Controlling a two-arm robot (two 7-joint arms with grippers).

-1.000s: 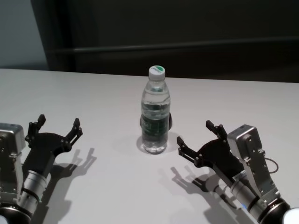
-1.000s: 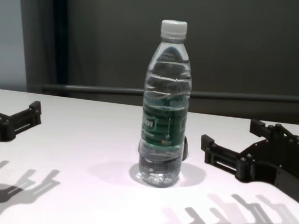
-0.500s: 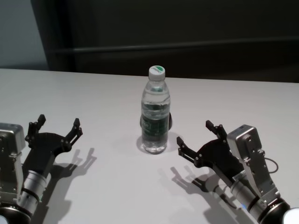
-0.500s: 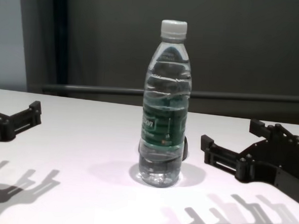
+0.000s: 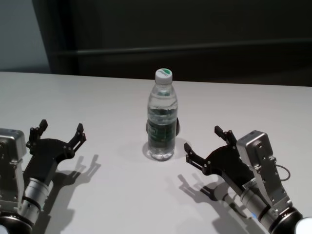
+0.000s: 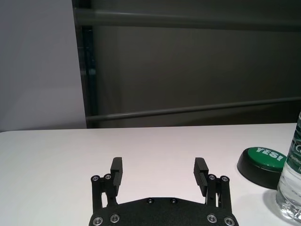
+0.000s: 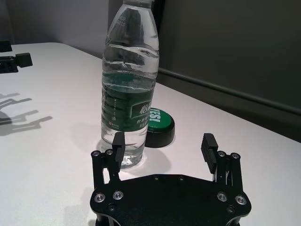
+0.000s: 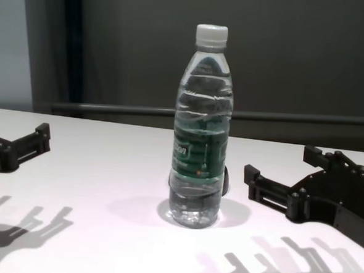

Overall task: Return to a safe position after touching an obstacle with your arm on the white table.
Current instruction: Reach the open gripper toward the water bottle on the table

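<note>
- One water bottle [image 5: 162,119] stands on the white surface [image 5: 117,195]; one low round disc [image 7: 159,126], black with a green top reading "YES!", sits just behind the bottle's base, so close that touching or not cannot be told.
- Two arms are in view, each with one tool, and both tools cast forked shadows on the surface.
- The bottle is upright, its long axis vertical, white screw cap [image 8: 211,36] at the top and dark green label band [image 8: 199,153] around the lower middle; it is clear and holds water.
- It sits near the middle of the surface, between the two tools and a little farther from the robot than either.
- The left tool [image 5: 58,133] hovers low over the near left part of the surface, well apart from the bottle, its two fingers spread wide with nothing between them.
- The right tool [image 5: 207,141] is near the bottle's right side but apart from it, fingers likewise spread and holding nothing; in the right wrist view one fingertip [image 7: 118,143] overlaps the bottle's base, while the head view shows a gap.
- The surface is broad, plain, smooth and white.
- Behind its far edge is a dark wall with a horizontal rail [image 6: 197,109], and a paler wall panel [image 6: 37,66] stands to the left.
</note>
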